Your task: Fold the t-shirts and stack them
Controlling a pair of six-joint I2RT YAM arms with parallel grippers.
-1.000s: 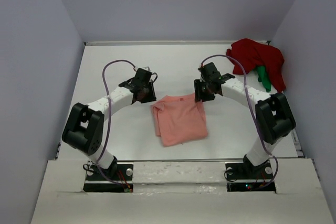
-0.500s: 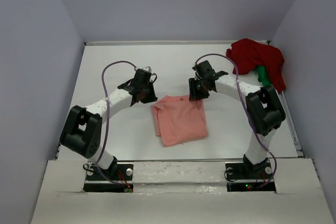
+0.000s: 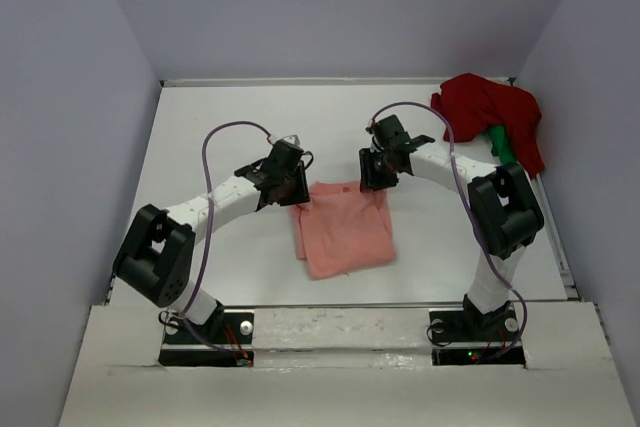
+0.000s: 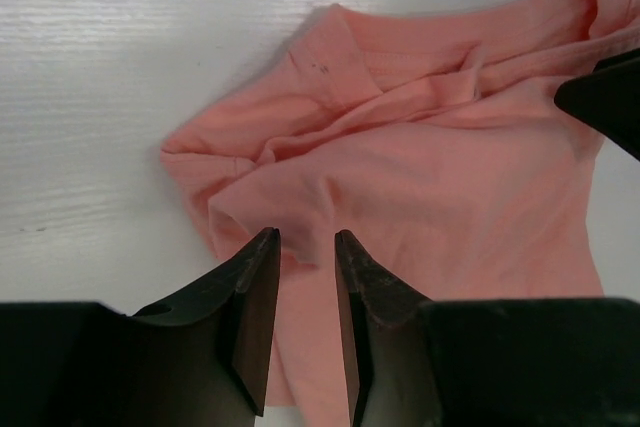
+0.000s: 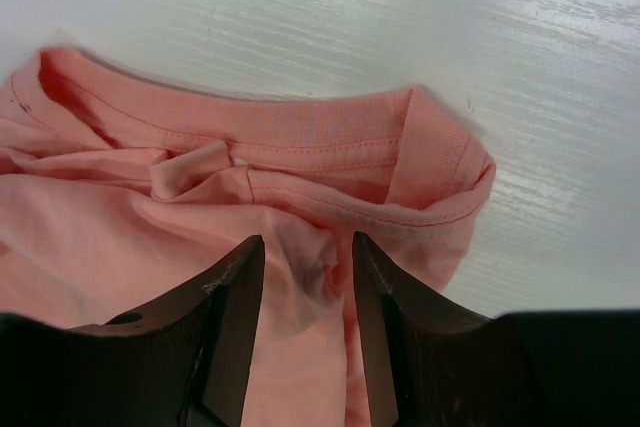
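Observation:
The salmon-pink t-shirt (image 3: 345, 227) lies folded on the white table between the arms. My left gripper (image 3: 290, 184) is open, low over the shirt's far left corner; in the left wrist view (image 4: 305, 237) its jaws stand a little apart over wrinkled pink cloth (image 4: 430, 167). My right gripper (image 3: 375, 179) is open at the shirt's far right corner, by the collar; in the right wrist view (image 5: 305, 242) its jaws straddle a pucker of pink cloth (image 5: 120, 217). The dark red t-shirt (image 3: 490, 107) lies crumpled at the back right, with a bright green one (image 3: 503, 152) poking out beneath it.
Grey walls close in the table (image 3: 200, 137) on the left, back and right. The red and green heap sits against the right wall. A dark fingertip of the right gripper (image 4: 605, 97) shows at the right edge of the left wrist view.
My left gripper has moved right and nearer, onto the pink shirt's far left corner. My right gripper shifted slightly left along the collar edge, then held still.

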